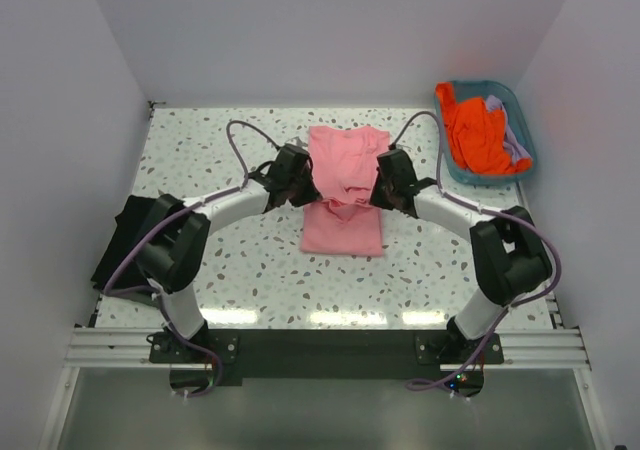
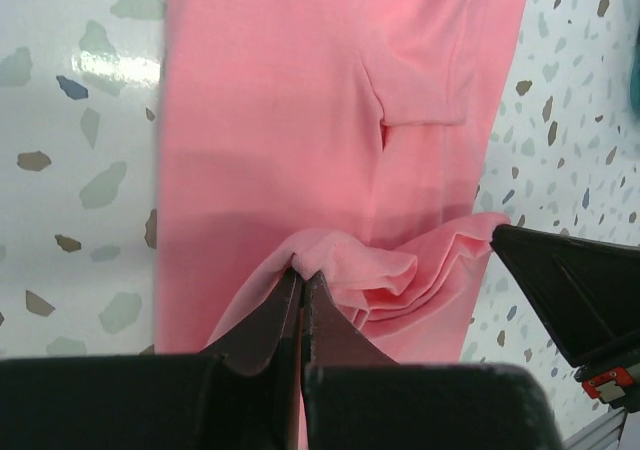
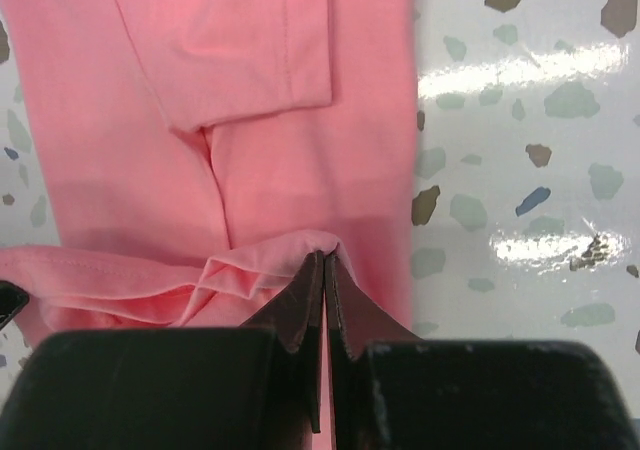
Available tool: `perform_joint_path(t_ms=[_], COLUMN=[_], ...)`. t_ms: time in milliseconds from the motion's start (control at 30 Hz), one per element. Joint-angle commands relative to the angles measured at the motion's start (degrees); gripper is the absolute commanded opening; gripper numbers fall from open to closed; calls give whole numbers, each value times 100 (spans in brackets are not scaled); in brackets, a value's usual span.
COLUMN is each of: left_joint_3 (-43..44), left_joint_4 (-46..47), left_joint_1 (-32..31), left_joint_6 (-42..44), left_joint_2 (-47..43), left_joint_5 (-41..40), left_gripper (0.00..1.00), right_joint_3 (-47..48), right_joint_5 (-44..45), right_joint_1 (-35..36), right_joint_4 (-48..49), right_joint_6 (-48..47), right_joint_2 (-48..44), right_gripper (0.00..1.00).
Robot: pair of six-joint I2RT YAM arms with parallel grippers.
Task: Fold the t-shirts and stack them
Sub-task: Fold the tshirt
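Observation:
The salmon-pink t-shirt (image 1: 345,175) lies mid-table, sleeves folded in, its near part lifted and bunched between my grippers. My left gripper (image 1: 303,188) is shut on the shirt's left edge; in the left wrist view its tips (image 2: 301,275) pinch a fold of pink cloth (image 2: 320,120). My right gripper (image 1: 383,190) is shut on the right edge; in the right wrist view its tips (image 3: 324,258) pinch the cloth (image 3: 250,150). A black t-shirt (image 1: 122,238) lies folded at the table's left edge. The orange t-shirt (image 1: 478,132) and the lavender one (image 1: 512,140) lie in the basket.
The teal plastic basket (image 1: 520,100) stands at the back right corner. White walls close in the speckled table (image 1: 220,270) on three sides. The right gripper's black body (image 2: 570,290) shows at the right of the left wrist view.

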Motion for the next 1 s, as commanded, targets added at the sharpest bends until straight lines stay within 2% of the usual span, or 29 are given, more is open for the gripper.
perform_joint_path(t_ms=[0, 267, 500, 567, 600, 733, 767, 833, 900, 967], left_joint_3=[339, 717, 770, 770, 753, 604, 543, 359, 279, 261], left_joint_4=[286, 435, 900, 936, 936, 936, 927, 927, 936, 893], left_joint_1=[139, 385, 587, 649, 666, 719, 719, 719, 693, 553], left_joint_6=[209, 314, 376, 411, 420, 569, 604, 613, 631, 640], left_joint_2=[136, 646, 840, 831, 805, 551, 454, 138, -64, -109], left_joint_5=[18, 36, 466, 502, 484, 318, 239, 107, 71, 71], left_gripper=[0, 0, 0, 3, 7, 52, 57, 62, 59, 49], right_joint_3=[341, 605, 745, 860, 904, 1027, 1027, 1036, 1080, 1019], right_joint_5=[-185, -457, -668, -703, -747, -686, -668, -642, -712, -774], right_joint_1=[-158, -492, -738, -800, -809, -827, -835, -835, -809, -670], right_joint_4=[375, 419, 507, 428, 393, 261, 261, 191, 7, -29], right_joint_6=[-114, -105, -70, -96, -114, -193, -219, -307, -369, -377], right_joint_2=[141, 589, 827, 888, 932, 784, 705, 477, 344, 195], right_gripper=[0, 0, 0, 2, 6, 37, 49, 60, 59, 54])
